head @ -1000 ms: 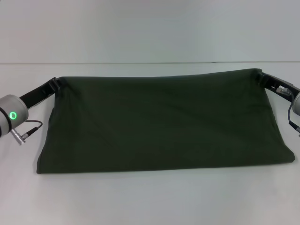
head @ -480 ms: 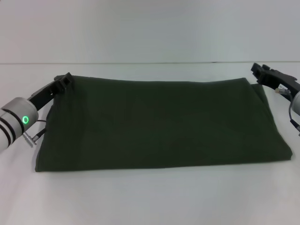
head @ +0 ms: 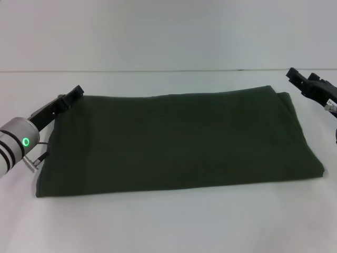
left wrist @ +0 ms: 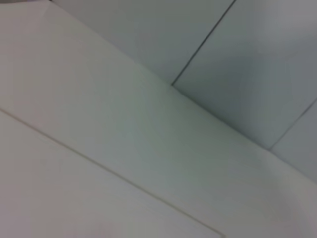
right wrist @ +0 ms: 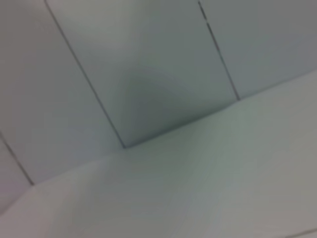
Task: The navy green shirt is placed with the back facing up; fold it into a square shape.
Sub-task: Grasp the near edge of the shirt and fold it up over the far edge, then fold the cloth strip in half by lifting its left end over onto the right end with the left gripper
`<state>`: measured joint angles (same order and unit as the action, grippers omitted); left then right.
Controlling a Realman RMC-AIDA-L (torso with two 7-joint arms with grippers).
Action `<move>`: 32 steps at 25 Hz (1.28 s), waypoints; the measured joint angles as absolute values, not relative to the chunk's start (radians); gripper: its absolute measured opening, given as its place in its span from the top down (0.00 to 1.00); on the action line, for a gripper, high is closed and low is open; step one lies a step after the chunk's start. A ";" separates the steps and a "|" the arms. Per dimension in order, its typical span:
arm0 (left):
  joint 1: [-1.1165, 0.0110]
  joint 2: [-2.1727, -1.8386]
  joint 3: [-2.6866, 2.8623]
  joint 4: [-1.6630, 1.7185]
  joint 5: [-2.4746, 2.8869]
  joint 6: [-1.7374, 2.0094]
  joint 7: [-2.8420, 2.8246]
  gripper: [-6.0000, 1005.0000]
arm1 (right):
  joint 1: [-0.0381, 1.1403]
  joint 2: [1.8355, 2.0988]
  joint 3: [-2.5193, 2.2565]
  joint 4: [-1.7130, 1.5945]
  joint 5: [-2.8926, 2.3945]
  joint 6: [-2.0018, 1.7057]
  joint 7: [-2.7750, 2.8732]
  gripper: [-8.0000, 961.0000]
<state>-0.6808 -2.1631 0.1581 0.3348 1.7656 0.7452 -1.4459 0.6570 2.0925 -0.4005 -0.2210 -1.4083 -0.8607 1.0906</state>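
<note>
1. One garment is present: the navy green shirt point(head: 174, 139) lies flat on the white table point(head: 168, 226), folded into a wide band with its plain side up and no lettering visible. Its long folded edge runs along the near side.
2. Left gripper point(head: 75, 93) sits just beside the shirt's far left corner, low over the table. Its fingers hold no cloth; they are parted.
3. Right gripper point(head: 297, 78) is off the shirt's far right corner, clear of the fabric, with a gap of bare table between. Its two black fingers stand apart, holding nothing.
4. Both wrist views show only pale table surface and wall panels point(left wrist: 257, 59); neither shows shirt or fingers.
</note>
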 joint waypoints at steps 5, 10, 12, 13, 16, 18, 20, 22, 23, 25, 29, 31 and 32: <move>-0.686 -2.163 0.161 0.330 1.758 0.710 -1.421 0.30 | 0.626 2.093 -0.401 -0.217 -1.411 -0.947 1.090 0.26; -0.645 -2.162 0.159 0.354 1.753 0.770 -1.429 0.08 | 0.613 2.093 -0.410 -0.216 -1.413 -0.962 1.090 0.04; -0.620 -2.162 0.152 0.377 1.735 0.799 -1.432 0.05 | 0.606 2.091 -0.430 -0.222 -1.413 -0.988 1.089 0.04; -0.607 -2.162 0.150 0.392 1.722 0.816 -1.433 0.05 | 0.604 2.090 -0.442 -0.225 -1.413 -1.002 1.087 0.04; -0.541 -2.162 0.149 0.443 1.676 0.951 -1.468 0.05 | 0.590 2.087 -0.553 -0.252 -1.413 -1.085 1.048 0.04; -0.521 -2.161 0.151 0.460 1.673 1.010 -1.496 0.05 | 0.582 2.087 -0.662 -0.280 -1.415 -1.142 1.010 0.04; -0.473 -2.156 0.172 0.502 1.705 1.170 -1.568 0.05 | 0.577 2.087 -0.836 -0.324 -1.427 -1.191 0.969 0.04; -0.461 -2.155 0.177 0.515 1.729 1.225 -1.587 0.05 | 0.576 2.087 -0.874 -0.338 -1.438 -1.192 0.964 0.04; -0.452 -2.155 0.179 0.527 1.763 1.284 -1.608 0.05 | 0.576 2.088 -0.906 -0.349 -1.452 -1.194 0.961 0.04; -0.445 -2.154 0.182 0.542 1.827 1.357 -1.642 0.05 | 0.578 2.089 -0.943 -0.364 -1.483 -1.194 0.959 0.04; -0.441 -2.152 0.181 0.574 1.954 1.439 -1.733 0.05 | 0.587 2.090 -0.998 -0.372 -1.520 -1.197 0.940 0.04; -0.436 -2.151 0.178 0.589 1.991 1.452 -1.780 0.06 | 0.588 2.090 -1.041 -0.383 -1.522 -1.202 0.936 0.04; -0.431 -2.149 0.177 0.602 2.015 1.459 -1.824 0.06 | 0.587 2.089 -1.066 -0.392 -1.522 -1.208 0.937 0.04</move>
<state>-0.4310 -2.1486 0.1774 0.6016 2.0152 1.4587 -1.8244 0.5874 2.0891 -1.0656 -0.3924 -1.5224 -1.2082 0.9373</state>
